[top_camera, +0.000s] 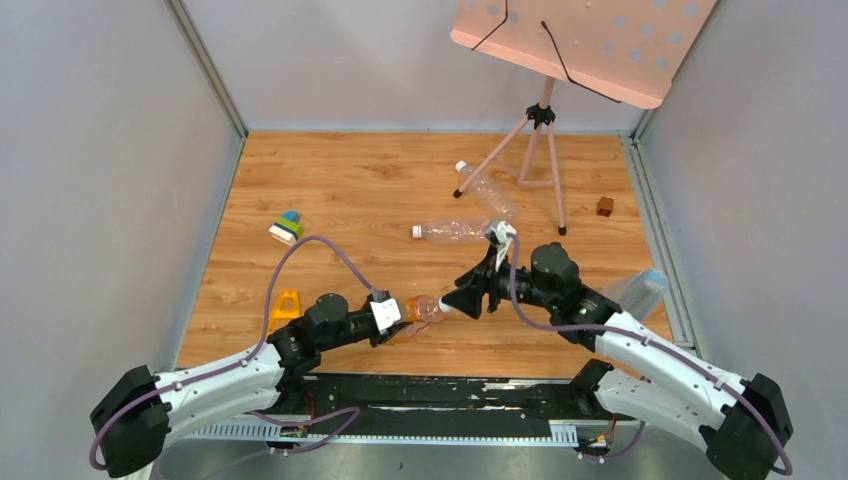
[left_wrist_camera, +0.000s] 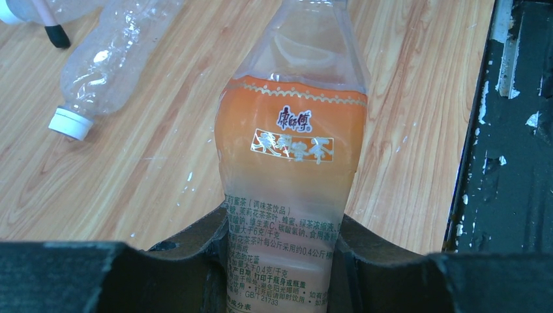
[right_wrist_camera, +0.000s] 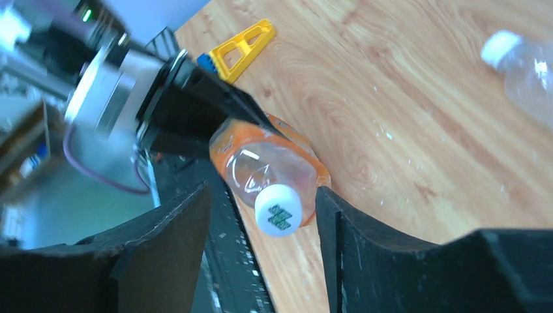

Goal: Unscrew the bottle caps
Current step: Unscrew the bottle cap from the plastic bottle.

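As the overhead view shows, the left tool and right tool meet near the front edge of the wooden tabletop. Left wrist: its jaws pinch a clear orange-labelled plastic bottle. Right wrist: jaws spread either side of the bottle's small white round cap, not touching.

Brown cube, yellow triangle, pink stand
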Motion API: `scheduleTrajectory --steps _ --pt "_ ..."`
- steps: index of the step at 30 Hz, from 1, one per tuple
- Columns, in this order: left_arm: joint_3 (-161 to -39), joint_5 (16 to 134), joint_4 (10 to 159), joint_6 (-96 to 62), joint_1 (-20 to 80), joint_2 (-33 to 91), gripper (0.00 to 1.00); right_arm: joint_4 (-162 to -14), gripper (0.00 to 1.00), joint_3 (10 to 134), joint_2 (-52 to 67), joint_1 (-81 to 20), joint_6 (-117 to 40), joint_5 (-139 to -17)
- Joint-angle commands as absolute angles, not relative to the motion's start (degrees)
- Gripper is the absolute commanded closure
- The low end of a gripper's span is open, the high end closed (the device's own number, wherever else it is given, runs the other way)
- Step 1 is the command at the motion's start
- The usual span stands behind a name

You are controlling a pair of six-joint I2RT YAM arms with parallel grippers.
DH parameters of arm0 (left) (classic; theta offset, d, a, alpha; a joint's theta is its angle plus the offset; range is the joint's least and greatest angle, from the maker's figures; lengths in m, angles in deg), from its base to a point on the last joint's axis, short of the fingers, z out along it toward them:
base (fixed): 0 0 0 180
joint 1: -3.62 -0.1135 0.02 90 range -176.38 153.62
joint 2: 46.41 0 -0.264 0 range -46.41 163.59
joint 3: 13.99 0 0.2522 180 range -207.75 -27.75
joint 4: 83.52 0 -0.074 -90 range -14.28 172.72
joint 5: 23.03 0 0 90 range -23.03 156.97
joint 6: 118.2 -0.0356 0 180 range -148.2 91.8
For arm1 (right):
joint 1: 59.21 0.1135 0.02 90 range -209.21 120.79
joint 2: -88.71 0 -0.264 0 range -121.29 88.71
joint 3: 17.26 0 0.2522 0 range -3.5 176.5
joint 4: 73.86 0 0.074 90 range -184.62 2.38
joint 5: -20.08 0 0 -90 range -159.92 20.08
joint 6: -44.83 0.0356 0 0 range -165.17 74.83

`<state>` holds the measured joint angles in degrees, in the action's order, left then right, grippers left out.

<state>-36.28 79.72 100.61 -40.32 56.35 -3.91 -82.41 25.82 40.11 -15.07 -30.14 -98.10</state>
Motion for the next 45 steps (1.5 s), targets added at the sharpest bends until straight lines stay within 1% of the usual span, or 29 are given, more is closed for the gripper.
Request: scheduleTrajectory --steps 1,4,6,14,18,20,21,22,24,27,30,31,33,39,40,42,45 --pt "-37.4 80.0 103.5 -39.6 56.1 -3.4 1.0 -97.7 0.42 35.2 33.8 -14.9 -11.2 -87.9" --pt "-37.6 80.1 103.4 -39.6 56.2 -3.2 1.0 -102.0 0.49 38.9 28.7 -14.9 -10.1 -91.3" --pt "-37.7 80.2 103.4 -39.6 56.1 -3.1 1.0 -102.2 0.54 39.7 26.8 -14.9 -9.4 -92.9" --pt "-37.6 80.0 103.2 -39.5 56.2 -3.4 1.0 -102.8 0.49 40.1 27.4 -14.9 -8.2 -93.1" --pt "-37.6 80.0 103.1 -39.5 56.2 -3.5 1.0 -104.2 0.52 39.8 28.5 -14.9 -8.1 -92.4" --pt "-37.6 80.0 103.1 -39.5 56.2 -3.5 1.0 -104.7 0.54 39.9 28.7 -14.9 -8.1 -93.1" --pt "-37.6 80.1 103.1 -39.5 56.2 -3.5 1.0 -104.7 0.57 39.8 28.7 -14.9 -8.0 -93.3" --pt "-37.6 80.1 103.1 -39.5 56.1 -3.5 1.0 -104.6 0.63 39.8 28.7 -14.9 -8.0 -93.6" --pt "-37.5 80.1 103.1 -39.5 56.1 -3.5 1.0 -104.3 0.7 39.9 28.2 -14.9 -8.5 -94.0" --pt "-37.6 80.2 103.2 -39.5 56.2 -3.4 1.0 -103.6 0.78 40.8 26.2 -14.9 -9.6 -95.4" --pt "-37.6 80.2 103.1 -39.5 56.2 -3.4 1.0 -103.6 0.98 42.1 23.6 -14.9 -12.2 -97.8" --pt "-37.6 80.3 103.1 -39.5 56.1 -3.4 1.0 -103.5 1.0 42.5 23.0 -14.9 -13.6 -98.5" --pt "-37.6 80.3 103.1 -39.4 56.1 -3.5 1.0 -101.7 1.0 42.5 23.2 -14.8 -18.9 -99.8" --pt "-37.7 80.3 103.1 -39.5 56.2 -3.5 1.0 -90.7 1.0 39.3 26.7 -13.9 -43.0 -102.8" --pt "-37.7 80.2 103.0 -39.5 56.2 -3.5 1.0 -89.2 1.0 38.7 26.9 -13.9 -46.9 -105.0" --pt "-37.6 80.1 102.9 -39.5 56.1 -3.7 1.0 -88.3 1.0 38.2 26.8 -13.6 -54.8 -108.4" --pt "-37.5 80.1 102.9 -39.6 56.2 -4.1 1.0 -89.9 1.0 38.9 26.5 -13.1 -63.0 -108.0"
